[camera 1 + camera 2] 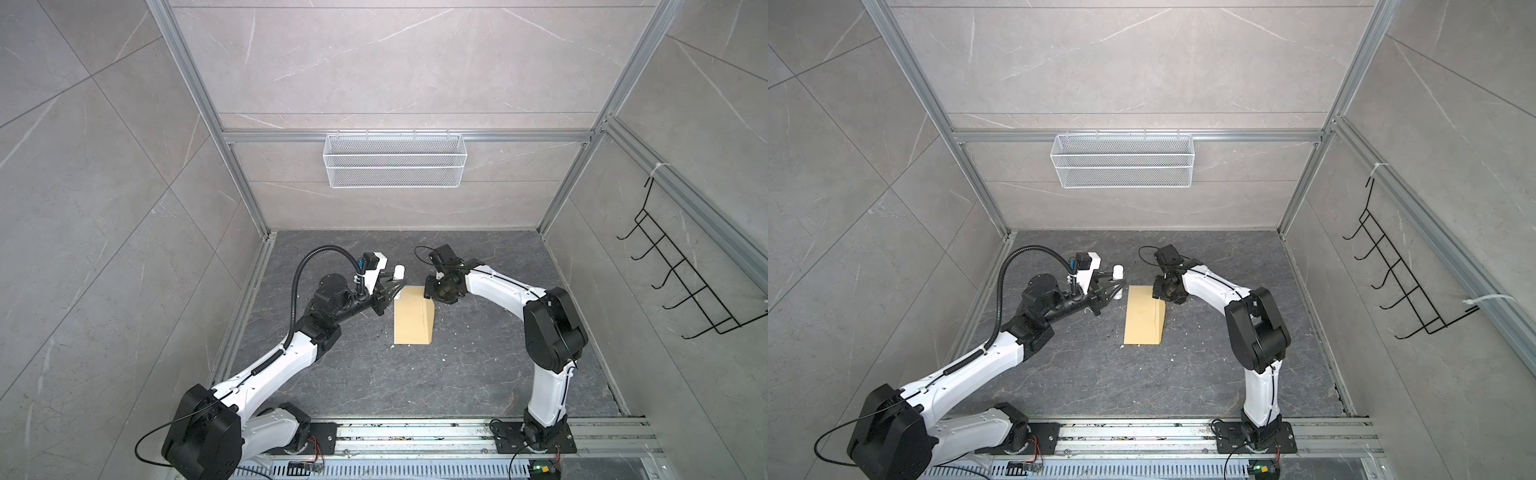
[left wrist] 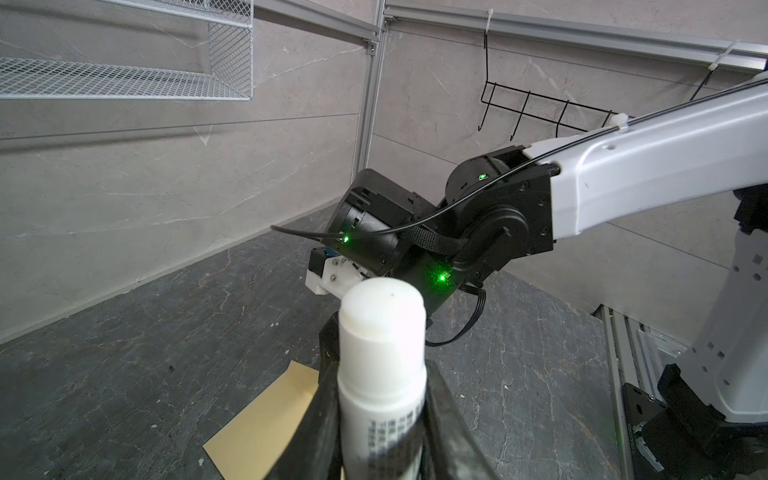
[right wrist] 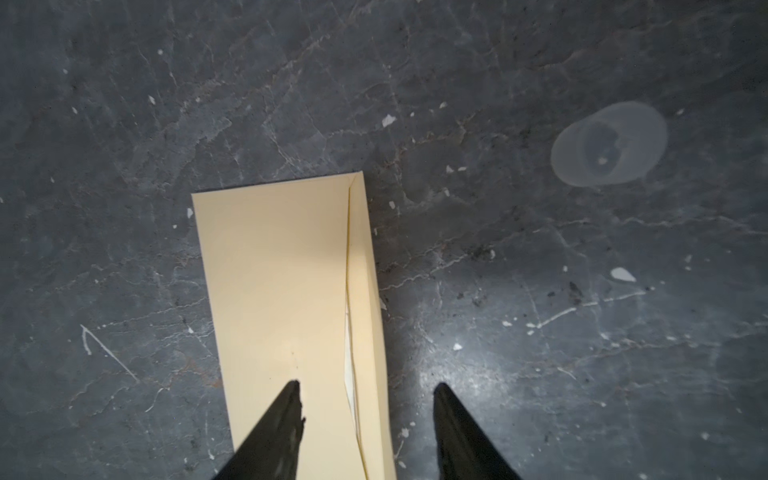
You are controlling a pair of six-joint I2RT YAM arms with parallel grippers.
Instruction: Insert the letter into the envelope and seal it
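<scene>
Envelope: the envelope [image 1: 413,316] lies flat on the dark table [image 1: 478,353], seen in both top views [image 1: 1144,316]; it lies between the two grippers

Flap: the flap [image 3: 365,270] is folded over along one long side of the envelope, but its edge is a little lifted, not pressed flat

Letter: no bordered sheet is visible – only a pale sliver [image 3: 350,370] shows in the gap under the flap, and I cannot tell if this is the letter

Left gripper: the left gripper [image 1: 394,289] is at the far left corner of the envelope, just beside it; its jaws are clenched on a white tube [image 2: 382,332] with small print on the body

Right gripper: the right gripper [image 3: 368,386] is over the far end of the envelope, pointing down; the jaws stand apart and grasp nothing – one of the fingers [image 3: 274,436] is above the envelope, the other is above the table beside the flap side
</scene>
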